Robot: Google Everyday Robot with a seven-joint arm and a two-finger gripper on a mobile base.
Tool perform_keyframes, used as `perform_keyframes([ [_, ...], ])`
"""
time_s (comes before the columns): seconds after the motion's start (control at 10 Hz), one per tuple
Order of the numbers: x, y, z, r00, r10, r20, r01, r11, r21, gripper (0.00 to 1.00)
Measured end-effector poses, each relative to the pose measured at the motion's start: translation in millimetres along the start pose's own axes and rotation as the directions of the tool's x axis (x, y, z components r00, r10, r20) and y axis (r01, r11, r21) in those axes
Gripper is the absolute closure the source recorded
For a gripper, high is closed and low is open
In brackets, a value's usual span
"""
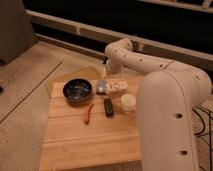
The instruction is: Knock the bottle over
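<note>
Wooden table (90, 142): whitish bottle (116, 86) lies flat, gripper (106, 80) just above

Pale wooden surface (85, 142), planked and matt. Bottle (116, 87) lies there, translucent whitish plastic. Gripper (107, 75) just above it, on a smooth, matt white arm (170, 100). Bowl (77, 90) dark, shiny.

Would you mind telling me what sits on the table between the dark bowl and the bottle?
In the camera view, a small grey packet lies between the dark bowl and the toppled bottle; the gripper is just above the bottle.
</note>
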Motion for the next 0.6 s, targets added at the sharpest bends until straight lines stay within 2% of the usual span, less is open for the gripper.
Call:
perform_keyframes([
  [0.2, 16.9, -7.0, -6.0, 1.000, 0.021, -0.002, -0.021, 1.000, 0.009, 0.35],
  [0.6, 19.3, -5.8, -6.8, 1.000, 0.022, -0.002, -0.022, 1.000, 0.008, 0.35],
])
